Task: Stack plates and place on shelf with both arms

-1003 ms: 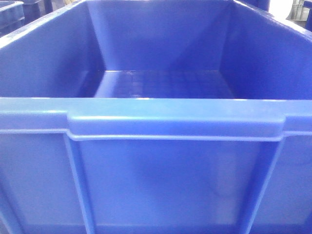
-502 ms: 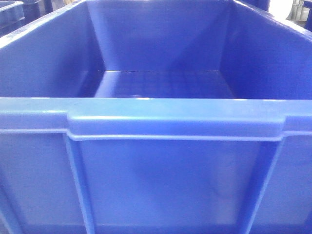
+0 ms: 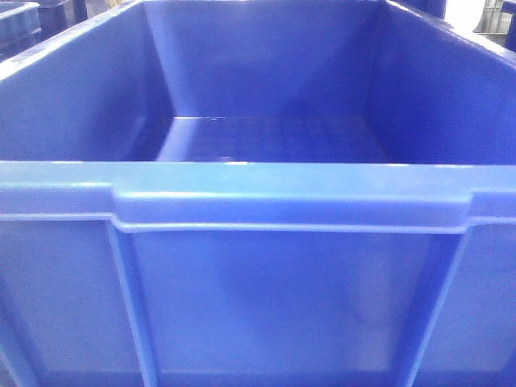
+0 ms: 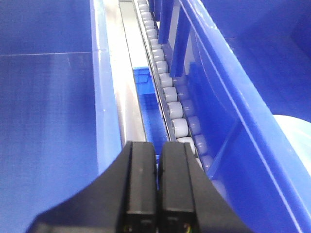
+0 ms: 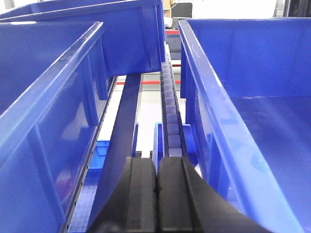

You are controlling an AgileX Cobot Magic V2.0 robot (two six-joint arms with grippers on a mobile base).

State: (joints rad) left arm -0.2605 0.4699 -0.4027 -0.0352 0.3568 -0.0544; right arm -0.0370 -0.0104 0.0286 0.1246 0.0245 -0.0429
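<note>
On my left wrist view the left gripper (image 4: 156,184) has its two black fingers pressed flat together with nothing between them; it hangs over a narrow metal rail (image 4: 127,97) and a line of pale rollers (image 4: 171,94) running between blue walls; to its right stands a blue bin (image 4: 228,97), and a curved white edge, which may be a plate (image 4: 296,141), shows inside that bin at the frame's right margin, though I cannot tell for sure. On my right wrist view the right gripper (image 5: 156,194) is likewise closed tight and empty; it sits above a roller track (image 5: 171,111) between a left blue crate (image 5: 53,107) and a right blue crate (image 5: 243,107). The front view is filled by one empty-looking blue tub (image 3: 282,201); I cannot see the shelf in any view.
</note>
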